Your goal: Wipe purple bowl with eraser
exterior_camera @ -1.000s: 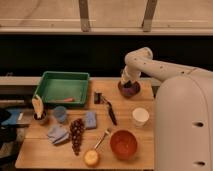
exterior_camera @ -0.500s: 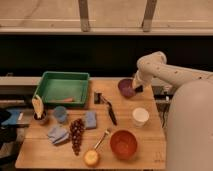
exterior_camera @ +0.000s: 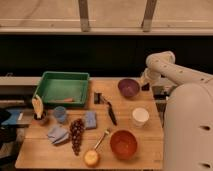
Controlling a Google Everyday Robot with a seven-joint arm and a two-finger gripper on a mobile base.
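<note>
Hovering at the table's (exterior_camera: 35, 156) far right edge, the gripper (exterior_camera: 145, 83) hangs just right of the purple bowl (exterior_camera: 128, 88), apart from it; jaws state cannot tell, a dark bit shows at the tip. White arm (exterior_camera: 165, 67) curves in from the robot body (exterior_camera: 187, 127) on the right. Purple bowl sits upright at the table's back right, nothing visible inside. White cup (exterior_camera: 140, 116) in front of it, orange bowl (exterior_camera: 123, 144) nearer the front edge. Black tool (exterior_camera: 110, 111) lies diagonal mid-table, small dark block (exterior_camera: 97, 97) beside it. Green tray (exterior_camera: 62, 89) back left, something orange inside. Blue cup (exterior_camera: 60, 114), blue cloths (exterior_camera: 90, 120), grapes (exterior_camera: 76, 134) left-centre. Round yellow fruit (exterior_camera: 91, 158) at front edge, a utensil (exterior_camera: 101, 139) just behind it.
</note>
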